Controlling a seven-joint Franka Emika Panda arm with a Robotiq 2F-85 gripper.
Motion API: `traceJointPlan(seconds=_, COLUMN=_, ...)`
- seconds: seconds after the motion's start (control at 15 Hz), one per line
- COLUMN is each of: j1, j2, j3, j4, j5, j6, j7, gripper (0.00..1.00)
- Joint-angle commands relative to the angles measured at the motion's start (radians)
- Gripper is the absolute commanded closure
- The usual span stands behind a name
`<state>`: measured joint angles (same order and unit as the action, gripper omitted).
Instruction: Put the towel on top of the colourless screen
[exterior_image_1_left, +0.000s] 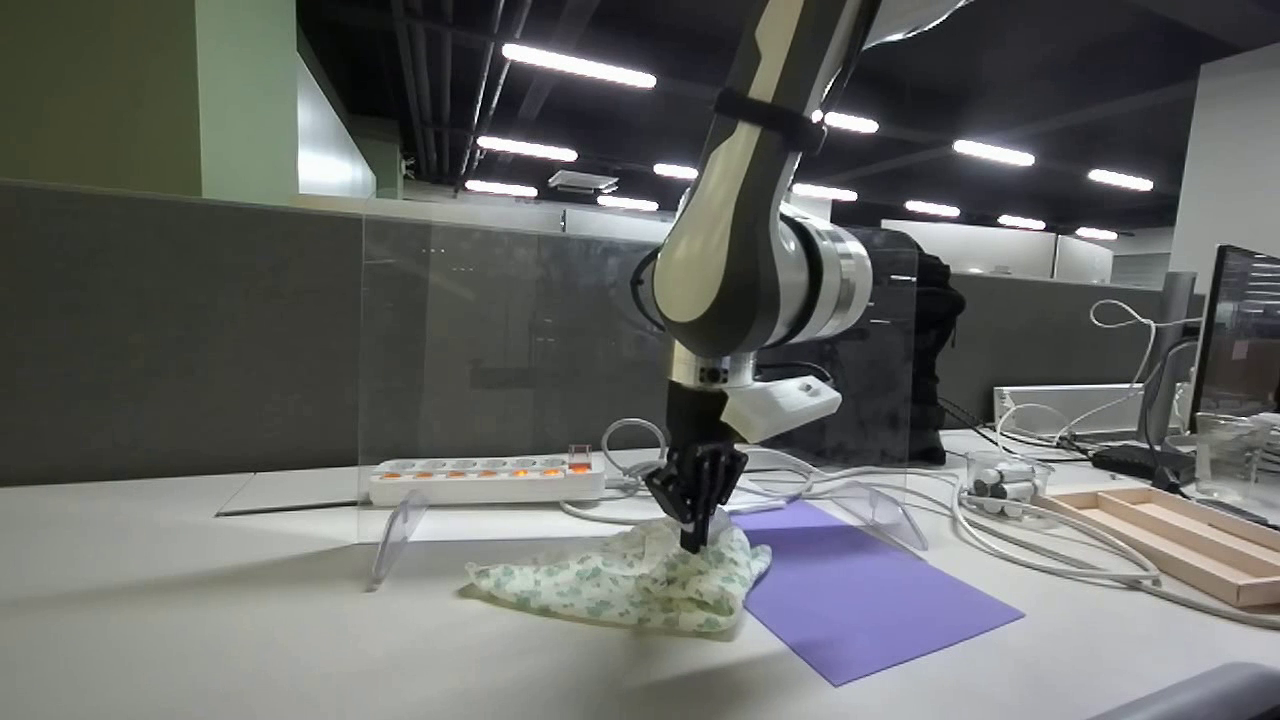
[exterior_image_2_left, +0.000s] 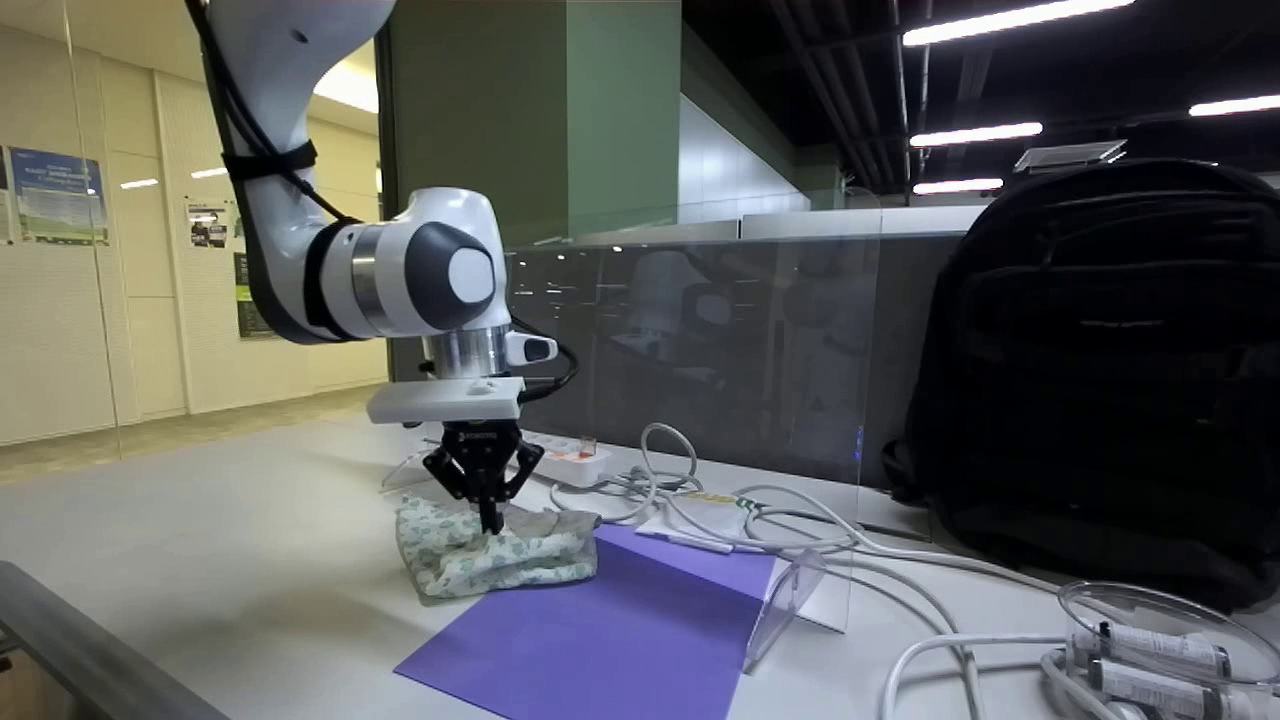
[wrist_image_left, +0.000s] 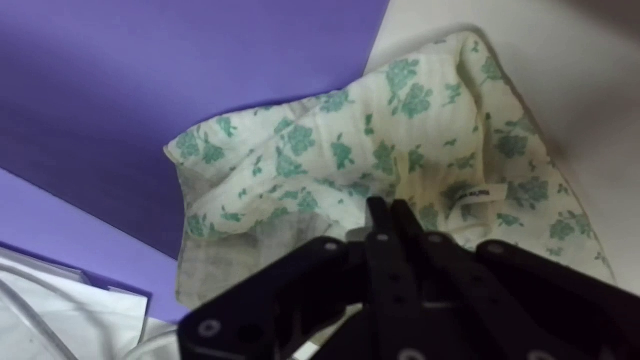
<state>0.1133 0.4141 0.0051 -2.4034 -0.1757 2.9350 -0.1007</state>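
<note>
The towel (exterior_image_1_left: 640, 580) is white with green flowers. It lies rumpled on the table, partly over a purple sheet, and also shows in an exterior view (exterior_image_2_left: 500, 565) and the wrist view (wrist_image_left: 325, 145). My gripper (exterior_image_1_left: 692, 543) points straight down at the towel's middle. In the wrist view its fingertips (wrist_image_left: 388, 202) are nearly together, with towel folds gathered at the tips; it looks shut on the towel, though the pinched cloth is mostly hidden. The colourless screen (exterior_image_1_left: 510, 330) is a clear upright panel on clear feet, behind the towel; it also shows in an exterior view (exterior_image_2_left: 820, 400).
A white power strip (exterior_image_1_left: 490, 485) and cables (exterior_image_1_left: 790, 470) lie behind the screen. The purple sheet (exterior_image_1_left: 870, 600) extends beneath the screen's foot (exterior_image_1_left: 880, 510). A wooden tray (exterior_image_1_left: 1180, 540), a clear cup of batteries (exterior_image_2_left: 1160, 660) and a black backpack (exterior_image_2_left: 1100, 380) stand around.
</note>
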Motion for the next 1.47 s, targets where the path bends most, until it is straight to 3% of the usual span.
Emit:
traceJointPlan(seconds=0.0, j1=-0.010, j2=-0.025, j3=0.012, j4=-0.027, j5=0.002, j6=0.012, j7=-0.002, gripper=1.00)
traceJointPlan(seconds=0.47, j1=0.002, j2=-0.113, j3=0.039, j4=-0.097, j5=-0.004, j6=0.029, j7=-0.012, gripper=1.00)
traceJointPlan(seconds=0.8, j1=-0.004, j2=-0.348, j3=0.129, j4=-0.212, j5=0.023, j6=-0.062, j7=-0.063, gripper=1.00)
traceJointPlan(seconds=1.13, j1=0.033, j2=-0.627, j3=0.156, j4=-0.294, j5=0.118, j6=-0.158, j7=-0.113, gripper=1.00)
traceJointPlan(seconds=1.2, j1=0.052, j2=-0.647, j3=0.137, j4=-0.297, j5=0.172, j6=-0.171, j7=-0.160, gripper=1.00)
traceJointPlan(seconds=1.27, j1=0.040, j2=-0.551, j3=0.146, j4=-0.247, j5=0.110, j6=-0.146, j7=-0.104, gripper=0.99)
traceJointPlan(seconds=1.4, j1=0.055, j2=-0.621, j3=0.137, j4=-0.271, j5=0.147, j6=-0.171, j7=-0.135, gripper=0.99)
